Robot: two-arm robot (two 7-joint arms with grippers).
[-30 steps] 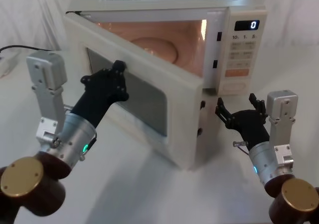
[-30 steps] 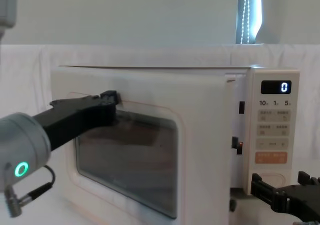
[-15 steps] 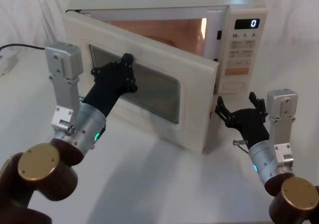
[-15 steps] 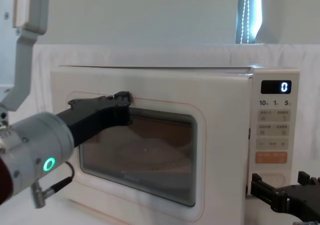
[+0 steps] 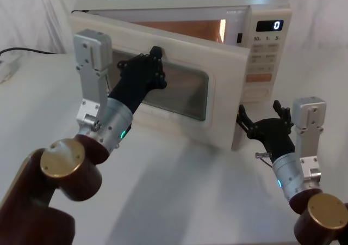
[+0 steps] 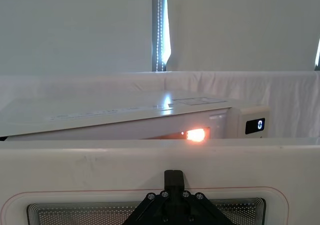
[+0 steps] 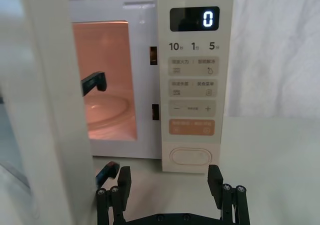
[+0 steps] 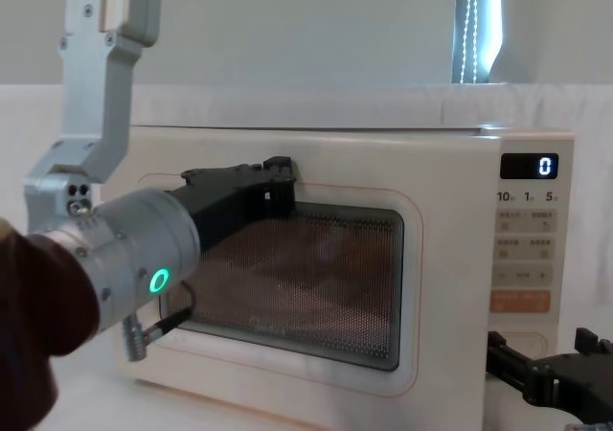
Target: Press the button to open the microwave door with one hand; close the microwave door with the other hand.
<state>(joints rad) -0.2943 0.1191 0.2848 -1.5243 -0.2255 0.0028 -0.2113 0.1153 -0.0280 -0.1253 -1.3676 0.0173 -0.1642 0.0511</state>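
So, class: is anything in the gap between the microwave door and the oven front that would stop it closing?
Nothing visible. The microwave door stands ajar with the left gripper against its outer face; the lit gap beside the control panel looks free.

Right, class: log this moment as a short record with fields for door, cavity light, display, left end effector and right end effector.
door: door ajar, not latched
cavity light: on, orange glow
display: display reads 0
left end effector: left end effector against the door's front, by the window's upper edge
right end effector: right end effector open, low before the control panel, short of the button
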